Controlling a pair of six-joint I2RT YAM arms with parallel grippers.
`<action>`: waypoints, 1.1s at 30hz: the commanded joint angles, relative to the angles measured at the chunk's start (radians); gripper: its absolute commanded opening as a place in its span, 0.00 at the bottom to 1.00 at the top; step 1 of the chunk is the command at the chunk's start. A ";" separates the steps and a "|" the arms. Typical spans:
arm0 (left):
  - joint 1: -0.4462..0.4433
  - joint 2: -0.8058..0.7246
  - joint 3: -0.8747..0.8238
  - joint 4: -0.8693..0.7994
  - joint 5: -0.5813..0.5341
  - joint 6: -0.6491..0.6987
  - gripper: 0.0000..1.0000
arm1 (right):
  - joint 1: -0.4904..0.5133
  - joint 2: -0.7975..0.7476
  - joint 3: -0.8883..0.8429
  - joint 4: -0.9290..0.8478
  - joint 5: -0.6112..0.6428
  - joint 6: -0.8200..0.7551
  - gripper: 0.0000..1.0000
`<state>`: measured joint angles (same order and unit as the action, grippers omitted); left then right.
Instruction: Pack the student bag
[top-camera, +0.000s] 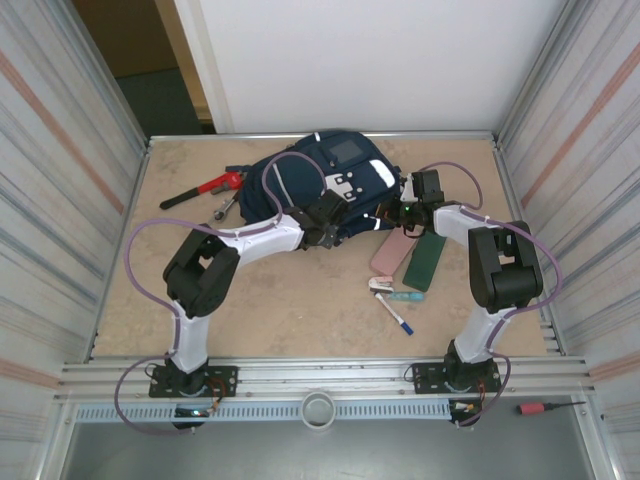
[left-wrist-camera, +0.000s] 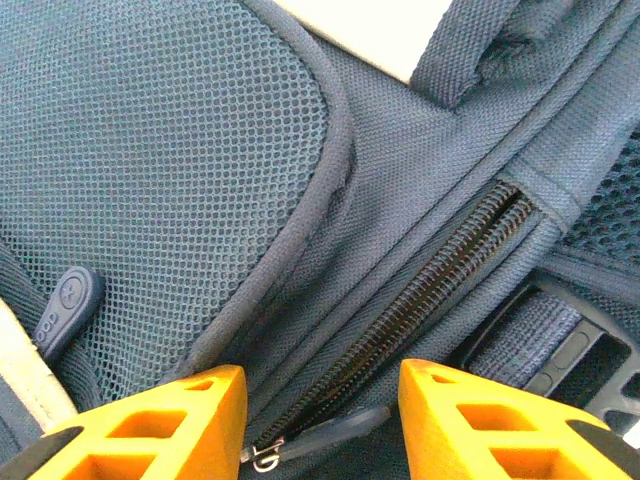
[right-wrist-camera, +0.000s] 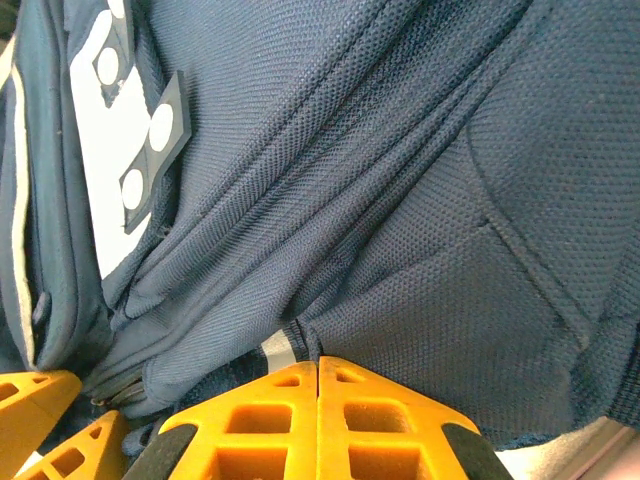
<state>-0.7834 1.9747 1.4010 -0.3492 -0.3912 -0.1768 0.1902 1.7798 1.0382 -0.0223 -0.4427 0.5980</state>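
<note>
The student bag (top-camera: 330, 180), navy with white patches, lies at the back middle of the table. My left gripper (top-camera: 326, 226) is at its near edge and stands open. In the left wrist view its orange fingers (left-wrist-camera: 190, 410) flank a dark zipper pull (left-wrist-camera: 335, 430) at the end of an open zipper (left-wrist-camera: 430, 290), touching neither side. My right gripper (top-camera: 405, 207) is at the bag's right side. In the right wrist view it (right-wrist-camera: 318, 362) is shut, pinching a fold of the bag's fabric (right-wrist-camera: 300, 330) beside a grey reflective strip. The left gripper's fingers (right-wrist-camera: 35, 398) show at the bottom left there.
A red pipe wrench (top-camera: 205, 187) and pliers (top-camera: 226, 206) lie left of the bag. In front of the right gripper sit a pink case (top-camera: 390, 252), a dark green case (top-camera: 425, 260), a teal item (top-camera: 403, 296) and a pen (top-camera: 396, 312). Pale panels stand at the sides and back of the table.
</note>
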 joint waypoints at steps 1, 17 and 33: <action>0.012 -0.007 0.003 -0.045 -0.039 0.007 0.41 | 0.009 0.004 0.022 0.007 -0.026 -0.006 0.00; 0.018 -0.068 -0.045 -0.035 0.002 0.011 0.20 | 0.011 0.007 0.023 0.005 -0.028 -0.007 0.00; 0.058 -0.193 -0.143 0.074 0.090 0.101 0.00 | -0.001 -0.010 0.025 -0.005 -0.019 -0.010 0.00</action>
<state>-0.7452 1.8584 1.2900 -0.3145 -0.3237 -0.1043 0.1894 1.7798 1.0382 -0.0223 -0.4427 0.5980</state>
